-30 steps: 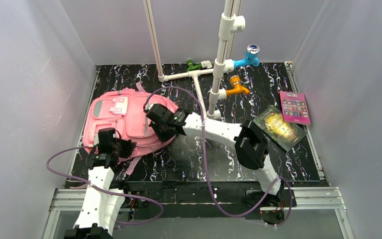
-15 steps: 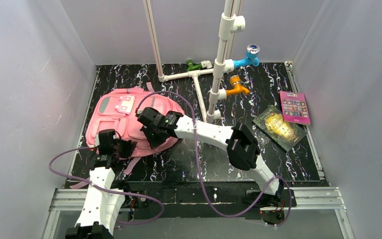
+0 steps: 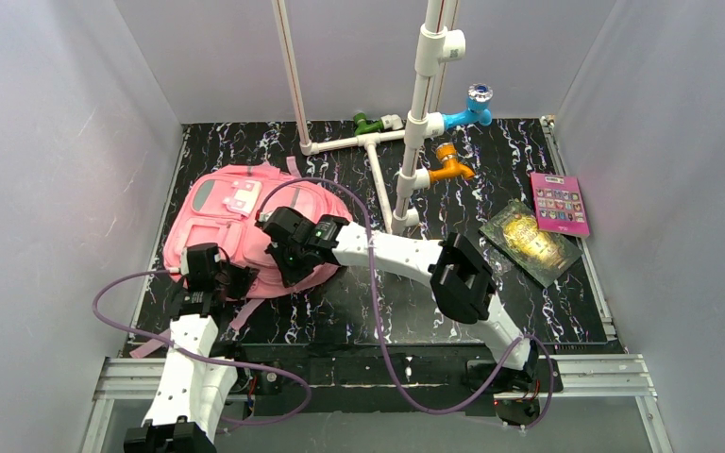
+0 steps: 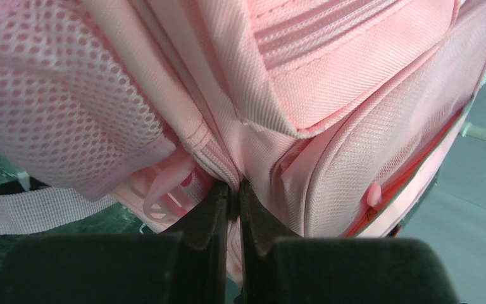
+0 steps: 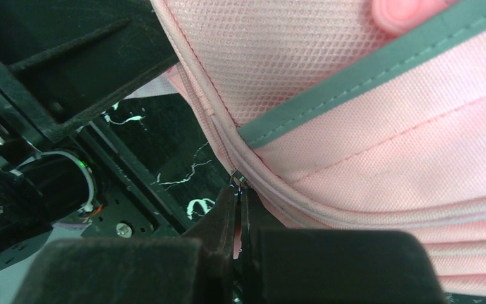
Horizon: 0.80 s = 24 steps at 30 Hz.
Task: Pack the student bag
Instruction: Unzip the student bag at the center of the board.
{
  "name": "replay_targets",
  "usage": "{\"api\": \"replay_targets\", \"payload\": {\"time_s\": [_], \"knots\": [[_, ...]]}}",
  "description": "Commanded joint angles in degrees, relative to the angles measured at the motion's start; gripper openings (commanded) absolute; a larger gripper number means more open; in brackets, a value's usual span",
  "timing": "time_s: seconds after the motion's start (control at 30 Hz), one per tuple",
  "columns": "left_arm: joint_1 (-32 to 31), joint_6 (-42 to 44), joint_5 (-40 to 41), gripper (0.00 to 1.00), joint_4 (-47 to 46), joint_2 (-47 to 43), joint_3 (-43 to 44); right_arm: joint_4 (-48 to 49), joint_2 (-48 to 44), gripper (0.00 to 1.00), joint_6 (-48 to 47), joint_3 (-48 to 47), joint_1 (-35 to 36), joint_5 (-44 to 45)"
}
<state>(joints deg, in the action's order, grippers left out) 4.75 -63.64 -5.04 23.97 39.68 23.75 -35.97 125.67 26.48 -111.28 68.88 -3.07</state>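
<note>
On the table point(image 3: 529, 151) lie one bag point(image 3: 219, 236), two books point(image 3: 531, 242) point(image 3: 559, 203).

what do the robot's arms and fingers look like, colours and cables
Both arms, left arm and right arm, have white link shells with bulky black joint housings. A lilac cable loops loosely along each. The fingers are matte black, tapering to narrow tips.

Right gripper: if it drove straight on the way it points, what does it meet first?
The student bag. The right gripper has its jaws shut right at the bag's zip seam, apparently pinching it, so pink fabric lies directly ahead with no gap to cross.
</note>
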Motion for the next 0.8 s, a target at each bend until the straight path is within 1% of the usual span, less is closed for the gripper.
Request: {"api": "replay_targets", "payload": {"time_s": [0.0, 0.03, 0.1, 0.13, 0.2, 0.27, 0.33, 0.37, 0.43, 0.47, 0.53, 0.63, 0.7, 0.77], "knots": [[-2.6, 1.3, -16.0, 0.00, 0.3, 0.7, 2.3, 23.0, 4.0, 0.01, 2.1, -10.6, 7.1, -15.7], [-2.6, 1.3, -15.9, 0.00, 0.3, 0.7, 2.4, 22.0, 4.2, 0.06, 0.5, -11.1, 7.7, -14.6], [-2.6, 2.9, -14.9, 0.00, 0.5, 0.8, 3.0, 19.9, 3.2, 0.21, -0.6, -9.5, 7.6, -10.9], [-2.6, 4.3, -14.3, 0.00, 0.9, 0.8, 3.4, 17.6, 2.3, 0.25, -0.9, -8.5, 7.2, -8.8], [-2.6, 8.0, -11.9, 0.00, 3.1, 0.9, 4.8, 13.8, -0.8, 0.30, -2.4, -5.9, 6.8, -5.7], [-2.6, 10.7, -8.7, 0.00, 5.9, 0.8, 6.1, 10.7, -5.5, 0.36, -3.6, -2.2, 6.9, -3.0], [-2.7, 13.5, -6.4, 0.01, 7.4, 1.1, 7.0, 9.2, -11.8, 0.47, -4.0, 3.6, 6.9, 0.2], [-2.6, 14.9, -5.5, 0.07, 7.9, 1.2, 7.6, 8.8, -15.1, 0.53, -4.0, 7.3, 6.9, 1.9], [-2.6, 17.2, -4.4, 0.28, 8.7, 1.6, 8.8, 9.3, -23.3, 0.65, -3.9, 15.3, 6.9, 5.9], [-2.6, 18.5, -4.1, 0.36, 9.1, 1.8, 9.5, 9.5, -27.3, 0.71, -3.7, 19.6, 6.9, 7.7], [-2.6, 20.9, -3.9, 0.48, 9.8, 2.4, 10.9, 9.3, -36.7, 0.79, -2.9, 29.2, 6.9, 11.4], [-2.6, 23.9, -4.1, 0.55, 11.6, 2.8, 13.2, 7.9, -48.3, 0.86, -0.2, 40.6, 6.9, 17.2], [-2.6, 25.4, -5.4, 0.58, 12.3, 2.8, 14.0, 7.0, -55.7, 0.88, 2.3, 47.7, 6.9, 20.8], [-2.6, 26.6, -7.9, 0.59, 12.7, 2.8, 14.4, 4.1, -62.9, 0.89, 6.5, 53.4, 6.9, 26.8]]}}
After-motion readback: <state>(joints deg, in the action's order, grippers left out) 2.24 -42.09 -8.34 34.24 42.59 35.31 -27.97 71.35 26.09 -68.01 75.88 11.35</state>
